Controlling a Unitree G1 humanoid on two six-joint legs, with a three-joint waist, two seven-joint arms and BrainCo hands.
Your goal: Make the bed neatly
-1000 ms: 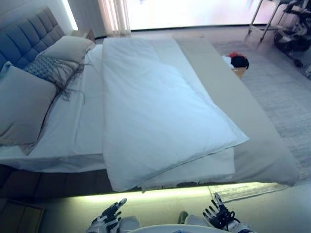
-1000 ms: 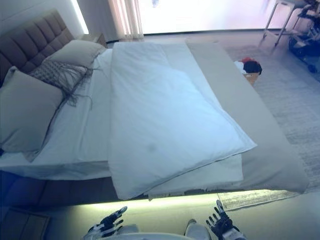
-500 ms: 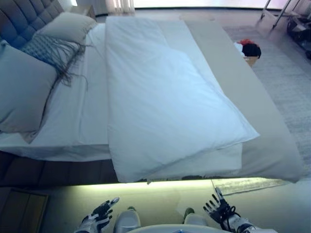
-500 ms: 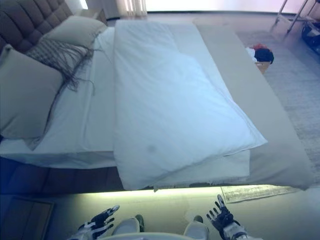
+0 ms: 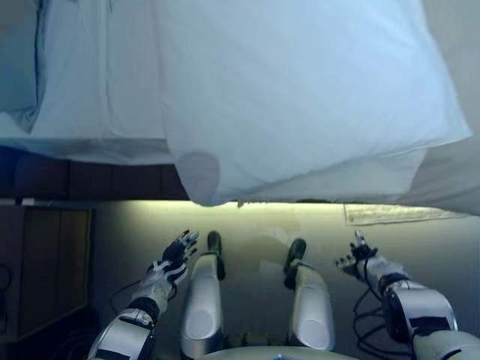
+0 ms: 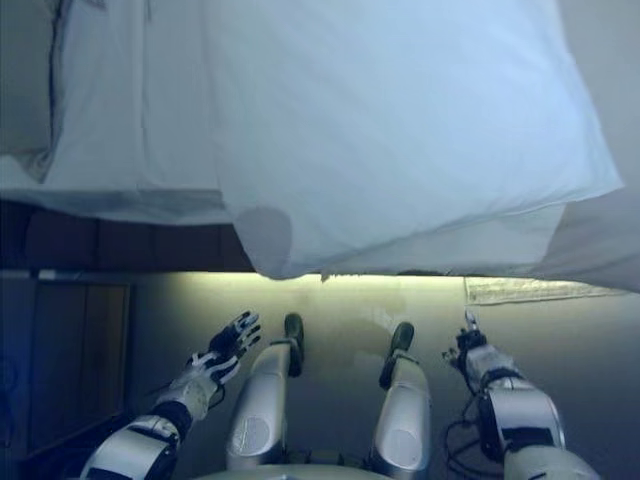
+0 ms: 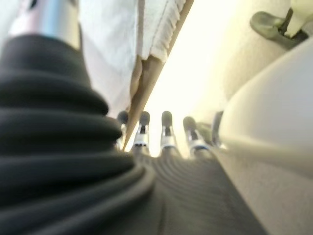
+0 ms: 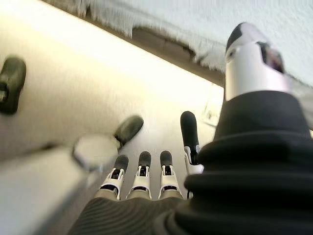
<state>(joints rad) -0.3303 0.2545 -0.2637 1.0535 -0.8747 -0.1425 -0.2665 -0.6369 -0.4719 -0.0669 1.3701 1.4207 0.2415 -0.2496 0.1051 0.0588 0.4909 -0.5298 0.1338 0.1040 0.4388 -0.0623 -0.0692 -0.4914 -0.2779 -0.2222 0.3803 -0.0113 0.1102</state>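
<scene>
Overhanging the bed's near edge, white duvet [image 5: 300, 90] folded double; left hand [image 5: 171, 262] and right hand [image 5: 365, 262] spread, empty.

We see a plain white duvet [image 5: 300, 90], a pale bluish-white sheet [image 5: 97, 82], and a yellow-lit beige floor [image 5: 255, 225].

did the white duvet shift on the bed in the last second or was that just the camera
No. The duvet overhangs the bed's near edge just as before; the camera tilted down. Both hands hang open below.

Head eyes look steeply down at the bed [image 5: 300, 112] edge; wrist cameras sit floor-low.
</scene>
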